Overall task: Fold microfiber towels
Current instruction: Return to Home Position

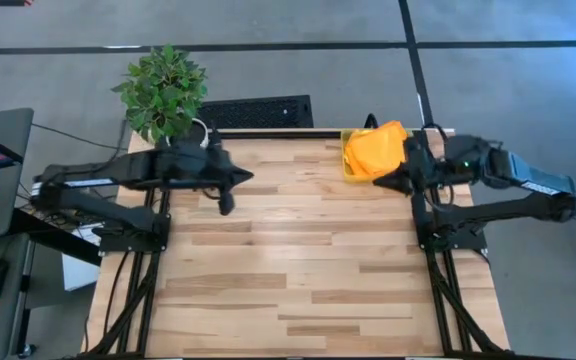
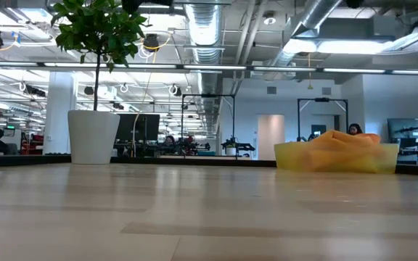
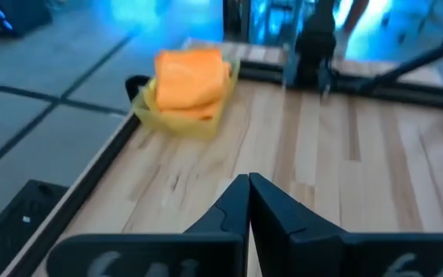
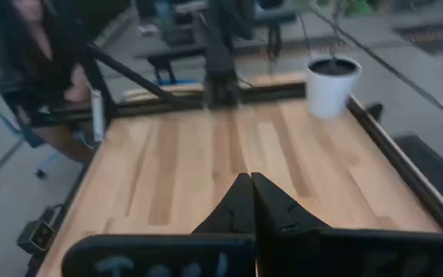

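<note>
From above we see one desk (image 1: 298,260), two arms and one yellow bin (image 1: 349,163). The towels (image 1: 380,148) lie heaped inside the bin with orange cloth on top. We can make out one orange heap but cannot count the cloths under it. The right gripper (image 1: 376,185) hangs just beside the bin, on the side away from the desk's far edge, with its tip pointing toward the middle of the desk. The left gripper (image 1: 246,177) is well apart from the bin, across the desk from it. One potted plant (image 1: 163,92) stands farther from the bin than the left gripper does, on the same far edge.

At desk height the orange heap rises above the bin's rim. The plant's white pot stands well apart from the bin, and only a little of the grippers shows at the top edge.

Past the left wrist, that gripper's two fingers are pressed tip to tip with nothing between them. The bin sits ahead of them at the desk's corner, and the orange cloth in it shows at least two folded layers.

Past the right wrist, its two fingers likewise meet at the tips and hold nothing. The bin is out of sight here. One person (image 4: 44,61) sits beyond the desk's edge.
</note>
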Controlling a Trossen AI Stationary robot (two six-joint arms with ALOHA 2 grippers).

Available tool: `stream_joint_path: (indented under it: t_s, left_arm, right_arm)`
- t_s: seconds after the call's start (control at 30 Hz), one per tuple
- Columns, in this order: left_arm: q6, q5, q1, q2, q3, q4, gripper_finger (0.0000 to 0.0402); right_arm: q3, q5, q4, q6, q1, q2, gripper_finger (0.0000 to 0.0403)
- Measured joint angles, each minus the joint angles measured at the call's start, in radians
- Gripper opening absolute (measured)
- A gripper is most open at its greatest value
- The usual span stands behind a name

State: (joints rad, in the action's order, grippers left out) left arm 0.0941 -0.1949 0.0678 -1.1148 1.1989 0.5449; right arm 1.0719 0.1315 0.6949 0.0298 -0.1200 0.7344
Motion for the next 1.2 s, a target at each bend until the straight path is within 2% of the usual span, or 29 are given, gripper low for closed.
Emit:
stream_joint_path:
  t_s: [0.17, 0.33, 0.43, 0.83, 0.97, 1.03, 1.2]
  left_arm:
    - [0.023, -0.012, 0.024, 0.231, -0.234, -0.156, 0.0000]
    - [0.032, -0.011, 0.045, 0.448, -0.431, -0.323, 0.0000]
    - [0.044, -0.012, 0.046, 0.551, -0.526, -0.364, 0.0000]
    - [0.066, -0.036, 0.046, 0.915, -0.768, -0.424, 0.0000]
    - [0.070, -0.049, 0.046, 1.043, -0.846, -0.428, 0.0000]
    - [0.073, -0.057, 0.046, 1.107, -0.885, -0.431, 0.0000]
    - [0.072, -0.067, 0.046, 1.092, -0.930, -0.445, 0.0000]
  right_arm:
    - [-0.201, -0.062, -0.193, 0.039, 0.087, -0.146, 0.0006]
    - [-0.361, -0.096, -0.346, 0.077, 0.107, -0.297, 0.0003]
    - [-0.444, -0.104, -0.389, 0.104, 0.106, -0.386, 0.0005]
    - [-0.674, -0.134, -0.462, 0.147, 0.106, -0.722, 0.0004]
    - [-0.721, -0.134, -0.467, 0.146, 0.105, -0.731, 0.0002]
    - [-0.743, -0.134, -0.529, 0.146, 0.105, -0.725, 0.0003]
    - [-0.835, -0.132, -0.629, 0.141, 0.105, -0.734, 0.0004]
